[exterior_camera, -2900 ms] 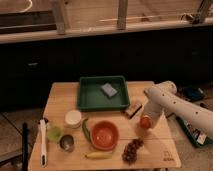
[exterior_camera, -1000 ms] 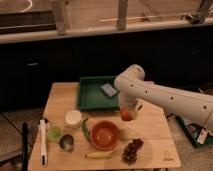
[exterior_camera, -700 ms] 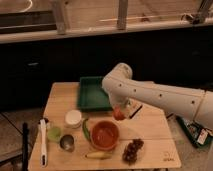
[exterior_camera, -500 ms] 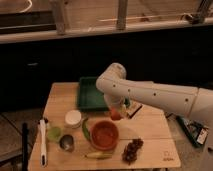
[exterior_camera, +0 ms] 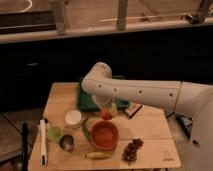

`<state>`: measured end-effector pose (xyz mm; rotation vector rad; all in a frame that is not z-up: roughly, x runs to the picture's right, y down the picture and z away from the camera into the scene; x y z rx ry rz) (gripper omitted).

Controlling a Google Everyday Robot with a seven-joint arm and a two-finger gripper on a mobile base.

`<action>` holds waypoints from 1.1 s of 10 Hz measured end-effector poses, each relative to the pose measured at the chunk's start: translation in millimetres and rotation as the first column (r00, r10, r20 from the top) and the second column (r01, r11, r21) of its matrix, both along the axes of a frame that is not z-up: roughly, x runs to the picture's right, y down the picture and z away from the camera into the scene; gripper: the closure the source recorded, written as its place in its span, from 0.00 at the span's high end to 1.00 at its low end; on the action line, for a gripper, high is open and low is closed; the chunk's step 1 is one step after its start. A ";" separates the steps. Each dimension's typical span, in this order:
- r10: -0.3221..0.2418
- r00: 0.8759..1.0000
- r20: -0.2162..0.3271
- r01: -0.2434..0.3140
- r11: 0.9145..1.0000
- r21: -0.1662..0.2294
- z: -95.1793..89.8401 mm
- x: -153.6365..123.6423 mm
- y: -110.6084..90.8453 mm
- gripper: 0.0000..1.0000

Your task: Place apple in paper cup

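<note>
Carried leftward since the earlier frames, the apple [exterior_camera: 106, 115] is now held over the middle of the tabletop [exterior_camera: 150, 131], just behind the red bowl [exterior_camera: 104, 136]. It is clamped in the closed gripper [exterior_camera: 106, 111]. The paper cup [exterior_camera: 73, 118] is seen upright nearer the left edge, apart from the apple, in front of the green tray [exterior_camera: 86, 100].

No readable text, number or brand anywhere. Only a small dark mark [exterior_camera: 167, 159] near the front right corner of the table [exterior_camera: 150, 131], too faint to make out. Gripper [exterior_camera: 106, 111] over the middle of the table, just behind the red bowl [exterior_camera: 116, 132], clamped on the apple [exterior_camera: 106, 115].
</note>
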<state>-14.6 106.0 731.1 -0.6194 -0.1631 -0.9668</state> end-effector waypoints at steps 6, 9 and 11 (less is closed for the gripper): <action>-0.074 0.996 0.045 0.073 0.997 0.014 -2.2 -53.8 -17.8 0.06; -0.085 0.995 0.057 0.084 0.996 0.027 1.3 -65.3 -23.3 0.06; -0.102 0.992 0.078 0.099 0.994 0.039 3.3 -80.2 -24.6 0.06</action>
